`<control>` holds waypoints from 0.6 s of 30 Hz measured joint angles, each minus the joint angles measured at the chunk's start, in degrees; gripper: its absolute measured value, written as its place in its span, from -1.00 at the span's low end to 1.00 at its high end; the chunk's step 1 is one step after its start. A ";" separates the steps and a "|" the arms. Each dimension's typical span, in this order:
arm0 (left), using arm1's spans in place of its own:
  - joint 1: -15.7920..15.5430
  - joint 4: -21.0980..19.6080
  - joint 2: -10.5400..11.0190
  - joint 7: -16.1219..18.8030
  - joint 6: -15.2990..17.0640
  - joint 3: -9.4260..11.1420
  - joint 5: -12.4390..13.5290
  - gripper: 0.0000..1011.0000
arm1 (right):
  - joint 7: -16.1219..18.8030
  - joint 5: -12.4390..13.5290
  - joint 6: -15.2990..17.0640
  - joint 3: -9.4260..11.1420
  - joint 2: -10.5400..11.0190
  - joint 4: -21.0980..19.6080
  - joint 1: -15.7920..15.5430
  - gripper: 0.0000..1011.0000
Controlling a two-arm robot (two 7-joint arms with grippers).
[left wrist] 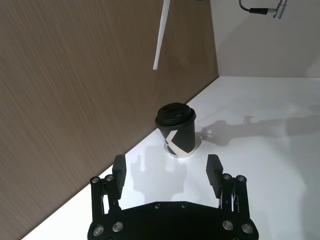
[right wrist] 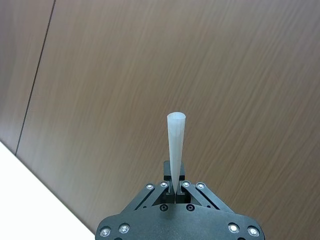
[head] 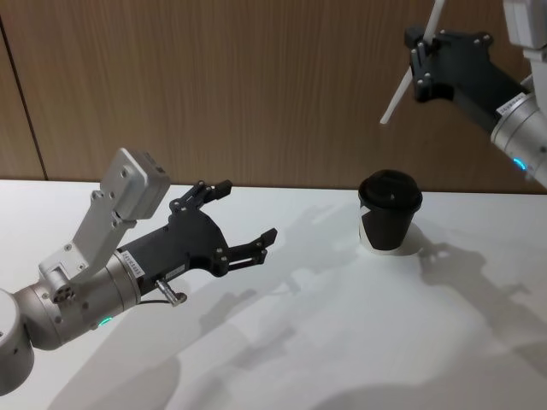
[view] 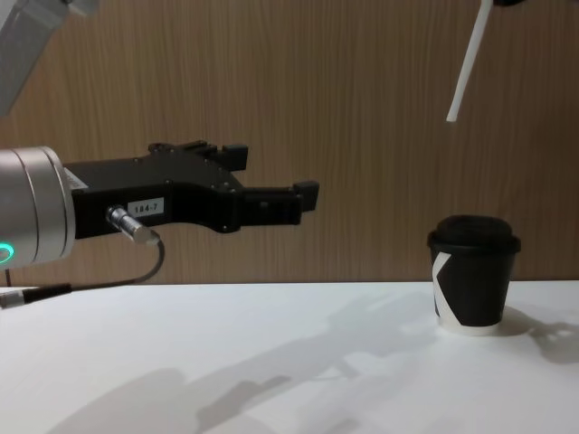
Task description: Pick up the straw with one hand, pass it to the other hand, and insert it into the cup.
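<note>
Left gripper (head: 248,211) hovers above the desk (head: 299,342) on the robot's left. The arm comes in from the lower left corner with its silver wrist angled up, and the fingers (left wrist: 119,167) point toward the cup (head: 390,213). They are spread wide with nothing between them, well apart from the cup.

Right gripper (head: 419,55) is raised high at upper right, with the arm reaching in from the right edge. Its fingers are clamped on the straw (head: 400,90) partway along its length.

The straw is tilted, lower end toward the robot's left. That end hangs in the air above the cup lid, not touching it.

The cup stands upright on the desk, lid on, near the wood wall (head: 214,85).
</note>
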 joint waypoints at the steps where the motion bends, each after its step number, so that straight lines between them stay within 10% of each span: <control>1: 0.00 0.00 0.00 0.00 0.00 0.00 0.00 0.98 | 0.69 -0.14 0.03 -0.10 0.39 -0.08 0.20 -0.99; 18: 0.00 0.00 0.00 0.00 0.00 0.00 0.00 0.98 | 8.84 -0.03 2.55 -0.81 3.75 -0.21 2.11 -0.99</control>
